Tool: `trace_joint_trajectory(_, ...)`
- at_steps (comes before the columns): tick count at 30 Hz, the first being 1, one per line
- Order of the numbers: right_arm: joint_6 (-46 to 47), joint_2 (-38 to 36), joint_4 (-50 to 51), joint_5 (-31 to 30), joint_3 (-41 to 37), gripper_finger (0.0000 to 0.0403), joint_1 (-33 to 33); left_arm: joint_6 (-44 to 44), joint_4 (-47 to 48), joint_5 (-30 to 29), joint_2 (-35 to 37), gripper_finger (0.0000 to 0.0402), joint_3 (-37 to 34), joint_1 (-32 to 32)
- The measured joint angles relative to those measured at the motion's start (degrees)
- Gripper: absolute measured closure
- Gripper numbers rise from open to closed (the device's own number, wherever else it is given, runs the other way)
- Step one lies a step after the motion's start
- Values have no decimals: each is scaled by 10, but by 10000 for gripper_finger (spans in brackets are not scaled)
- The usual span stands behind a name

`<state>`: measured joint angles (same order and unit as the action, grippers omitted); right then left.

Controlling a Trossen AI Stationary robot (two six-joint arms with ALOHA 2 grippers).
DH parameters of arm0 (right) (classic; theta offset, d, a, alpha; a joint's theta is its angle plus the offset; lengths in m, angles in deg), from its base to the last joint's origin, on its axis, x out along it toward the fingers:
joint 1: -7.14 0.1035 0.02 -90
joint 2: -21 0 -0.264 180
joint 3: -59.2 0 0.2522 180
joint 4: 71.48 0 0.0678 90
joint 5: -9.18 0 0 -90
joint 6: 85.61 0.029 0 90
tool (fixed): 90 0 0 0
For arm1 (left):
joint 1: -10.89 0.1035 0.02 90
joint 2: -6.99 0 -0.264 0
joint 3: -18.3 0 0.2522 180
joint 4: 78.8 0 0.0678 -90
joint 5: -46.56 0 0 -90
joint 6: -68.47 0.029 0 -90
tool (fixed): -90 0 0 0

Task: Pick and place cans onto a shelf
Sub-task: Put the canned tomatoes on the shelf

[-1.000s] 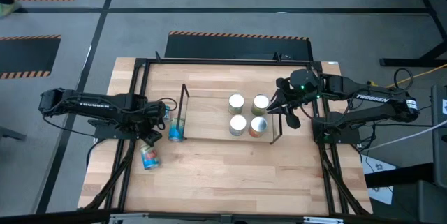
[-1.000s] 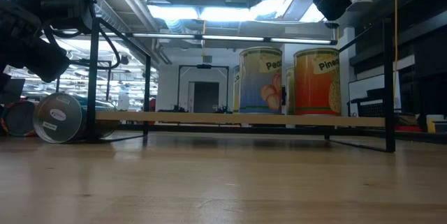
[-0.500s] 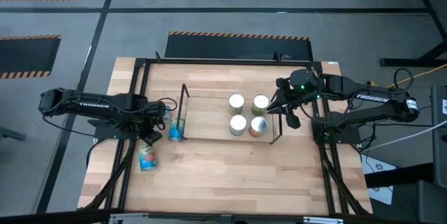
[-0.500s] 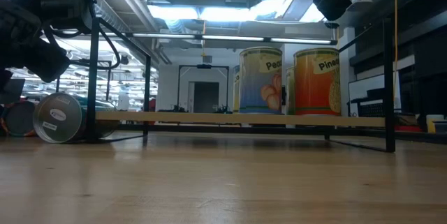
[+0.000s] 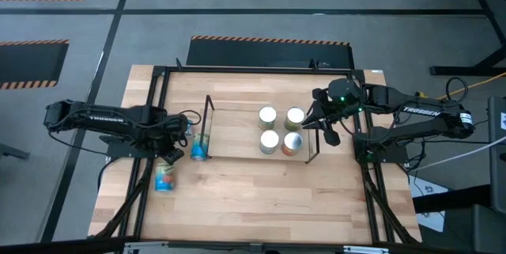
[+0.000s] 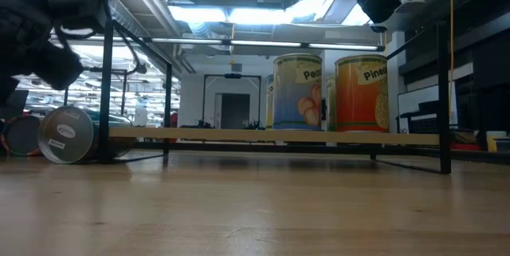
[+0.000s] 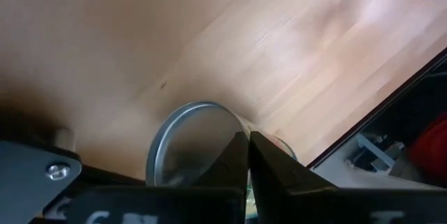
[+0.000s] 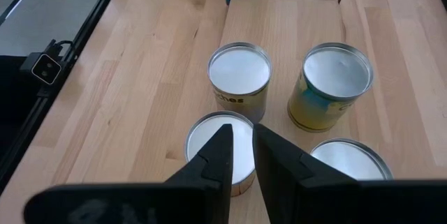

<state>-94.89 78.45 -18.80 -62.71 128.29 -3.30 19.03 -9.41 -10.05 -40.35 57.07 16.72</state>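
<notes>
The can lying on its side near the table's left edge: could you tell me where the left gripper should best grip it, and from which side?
Probably its curved wall, mid-length, from straight above. The can lies on its side with one round end facing the low camera, so fingers closing across the label would straddle it. The left gripper, shut beside it, must open first.

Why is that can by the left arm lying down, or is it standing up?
Lying down. The high view shows the can stretched front to back on the table, label facing up.
</notes>
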Motion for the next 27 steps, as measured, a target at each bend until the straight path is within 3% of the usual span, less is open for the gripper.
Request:
trace_joint_trajectory(15, 0, 0, 0, 0, 0, 341, 0, 28, 4, -99, 0, 401, 133, -3)
trace_joint_trajectory(27, 0, 0, 0, 0, 0, 341, 0, 26, 5, -183, 0, 401, 176, -68)
